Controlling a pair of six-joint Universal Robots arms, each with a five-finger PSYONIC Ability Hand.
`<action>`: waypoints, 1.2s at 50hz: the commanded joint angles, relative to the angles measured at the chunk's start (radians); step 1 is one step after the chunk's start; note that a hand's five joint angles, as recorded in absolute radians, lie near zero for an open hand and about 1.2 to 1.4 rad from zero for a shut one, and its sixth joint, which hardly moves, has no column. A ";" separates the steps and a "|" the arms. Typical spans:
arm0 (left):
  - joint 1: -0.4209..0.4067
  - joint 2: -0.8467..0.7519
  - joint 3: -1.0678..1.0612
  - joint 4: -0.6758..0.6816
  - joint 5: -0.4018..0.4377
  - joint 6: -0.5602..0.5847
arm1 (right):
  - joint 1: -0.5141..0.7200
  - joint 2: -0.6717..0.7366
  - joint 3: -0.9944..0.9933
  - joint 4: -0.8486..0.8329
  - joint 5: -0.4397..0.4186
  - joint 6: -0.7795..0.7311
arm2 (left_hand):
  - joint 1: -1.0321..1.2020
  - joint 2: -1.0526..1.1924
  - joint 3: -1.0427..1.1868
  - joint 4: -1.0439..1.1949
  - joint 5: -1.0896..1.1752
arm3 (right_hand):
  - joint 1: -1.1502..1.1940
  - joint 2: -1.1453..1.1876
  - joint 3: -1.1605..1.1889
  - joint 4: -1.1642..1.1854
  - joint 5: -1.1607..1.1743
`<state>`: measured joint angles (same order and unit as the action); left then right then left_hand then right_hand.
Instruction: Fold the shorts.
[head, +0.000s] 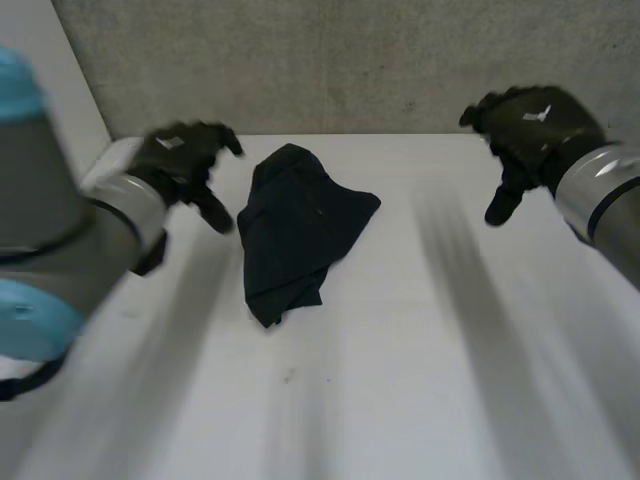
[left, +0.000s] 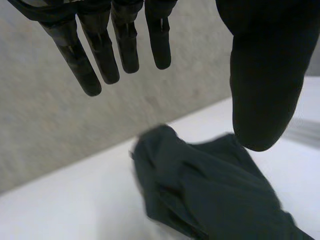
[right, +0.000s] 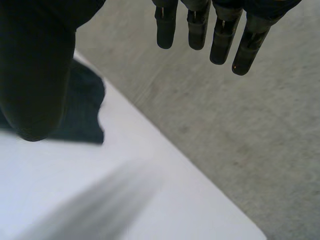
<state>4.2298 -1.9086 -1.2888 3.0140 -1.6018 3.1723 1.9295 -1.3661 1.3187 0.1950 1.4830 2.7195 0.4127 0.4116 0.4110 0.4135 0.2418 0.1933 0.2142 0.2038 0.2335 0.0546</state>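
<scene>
Dark navy shorts (head: 297, 228) lie crumpled in a heap on the white table (head: 400, 380), towards its far left. My left hand (head: 183, 163) hovers just left of the heap, above the table, with straight fingers (left: 102, 55) spread from the thumb (left: 265, 75) and nothing in it. The shorts (left: 210, 190) lie below and beyond its fingertips. My right hand (head: 525, 130) hangs well to the right of the shorts, near the table's far edge, its fingers (right: 220, 30) straight and empty. Past its thumb (right: 35, 75) I see part of the shorts (right: 82, 112).
A grey concrete wall (head: 350, 60) rises right behind the table's far edge. The table's left edge (head: 100, 165) runs close to my left hand. My left arm (head: 50, 250) crosses the near left of the table.
</scene>
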 joint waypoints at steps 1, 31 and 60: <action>-0.142 -0.280 0.126 0.074 -0.217 -0.009 | -0.006 0.047 0.075 -0.005 -0.001 -0.032 | 0.077 0.078 0.079 0.076 0.073 | -0.019 -0.040 -0.029 -0.059 -0.055; -0.195 -0.154 0.148 0.016 -0.278 0.224 | 0.002 0.237 0.044 -0.180 -0.009 0.067 | 0.984 0.985 0.985 0.983 0.980 | -0.019 -0.040 -0.029 -0.059 -0.055; -0.188 0.014 0.049 0.020 -0.250 0.278 | 0.301 0.533 -0.148 -0.201 0.010 0.626 | 0.984 0.985 0.985 0.983 0.980 | -0.019 -0.040 -0.029 -0.059 -0.055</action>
<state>4.0338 -1.8864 -1.2352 3.0307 -1.8528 3.4509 2.2543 -0.8001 1.1680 -0.0499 1.4888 3.3466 1.1094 1.1886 1.1896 1.2034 0.9793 0.1933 0.2147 0.2039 0.2335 0.0546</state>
